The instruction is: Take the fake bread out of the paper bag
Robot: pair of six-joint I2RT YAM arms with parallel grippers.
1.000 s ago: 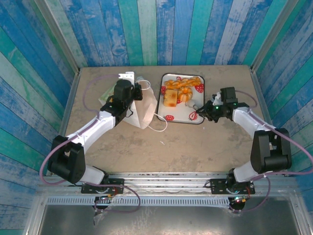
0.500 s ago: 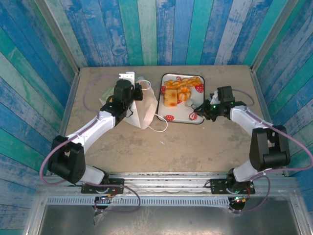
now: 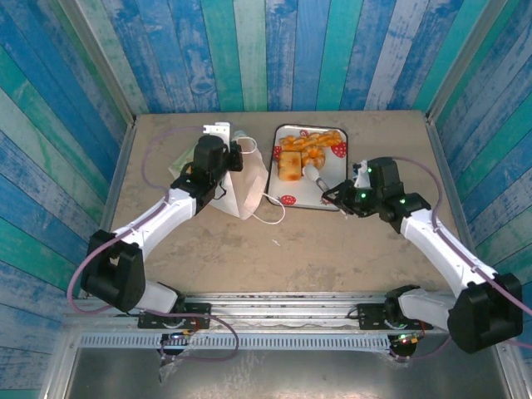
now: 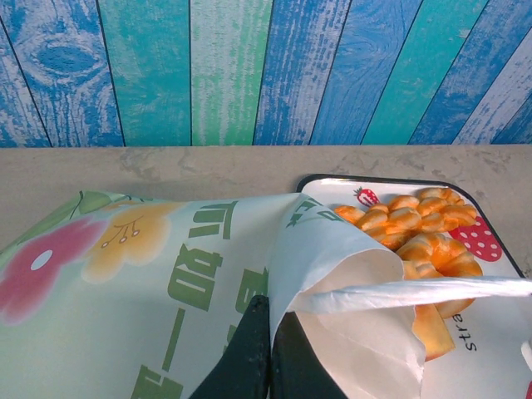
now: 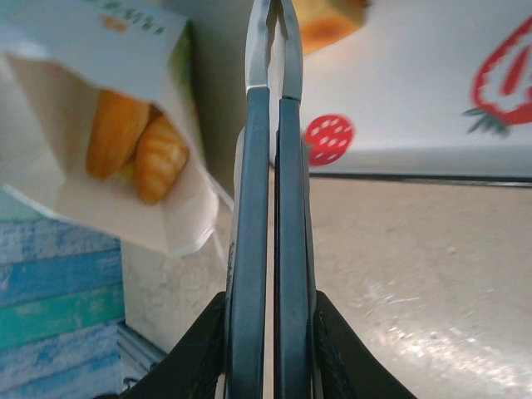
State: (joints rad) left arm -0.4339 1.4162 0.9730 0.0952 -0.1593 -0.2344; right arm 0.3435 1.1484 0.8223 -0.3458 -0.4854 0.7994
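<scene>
One paper bag (image 3: 245,187) lies just left of one strawberry-printed tray (image 3: 306,198). Two pastries (image 5: 116,133) show inside the bag. On the tray lie at least two twisted rolls (image 4: 403,220) and one square toast (image 3: 289,170).

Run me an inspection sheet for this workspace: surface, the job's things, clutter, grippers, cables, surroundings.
Surface: tan mottled table.
Job's things: paper bag lying on its side, mouth toward the tray; two pieces of fake bread inside it; more pieces piled on the strawberry tray.
Clutter: one small speck on the table near the bag's cord handle.
Grippers: left gripper shut on the paper bag's edge; right gripper holding white-tipped tongs, near the tray, pointing toward the bag's mouth.
Cables: purple cables loop along both arms, off the bag and tray.
Surroundings: blue and green plank walls on three sides.
</scene>
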